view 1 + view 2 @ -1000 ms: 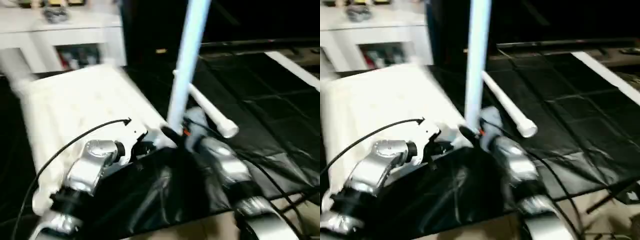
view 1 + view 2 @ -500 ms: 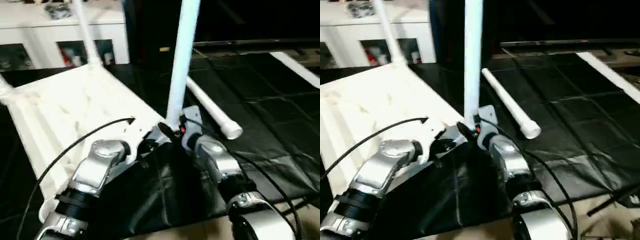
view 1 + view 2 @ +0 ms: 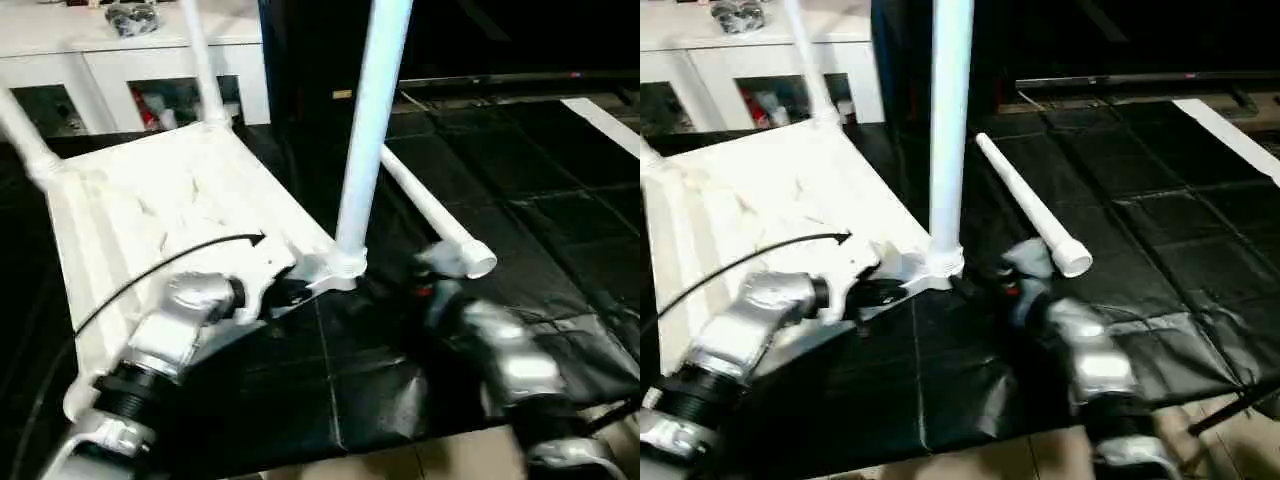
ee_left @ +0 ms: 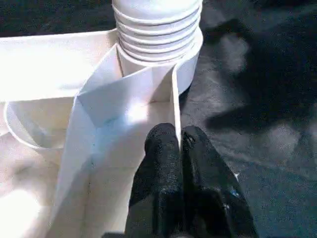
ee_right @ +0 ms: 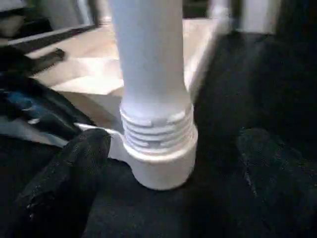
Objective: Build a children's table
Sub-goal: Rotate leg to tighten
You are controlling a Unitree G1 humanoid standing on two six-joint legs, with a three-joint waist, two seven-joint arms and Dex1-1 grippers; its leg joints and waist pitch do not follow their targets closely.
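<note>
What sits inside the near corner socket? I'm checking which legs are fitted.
A white leg stands upright in the socket, its threads partly showing. Its lower end is hidden inside.

Head views dim; black mat (image 3: 520,200) swallows light. White table top (image 3: 150,210) glares, upper left. Right forearm (image 3: 505,365) motion-blurred, lower right. Wrist views soft; leg (image 5: 148,74) overexposed at centre.

An upright leg (image 3: 372,130) stands in the tabletop's (image 3: 150,215) near corner socket; a loose leg (image 3: 432,212) lies right.
</note>
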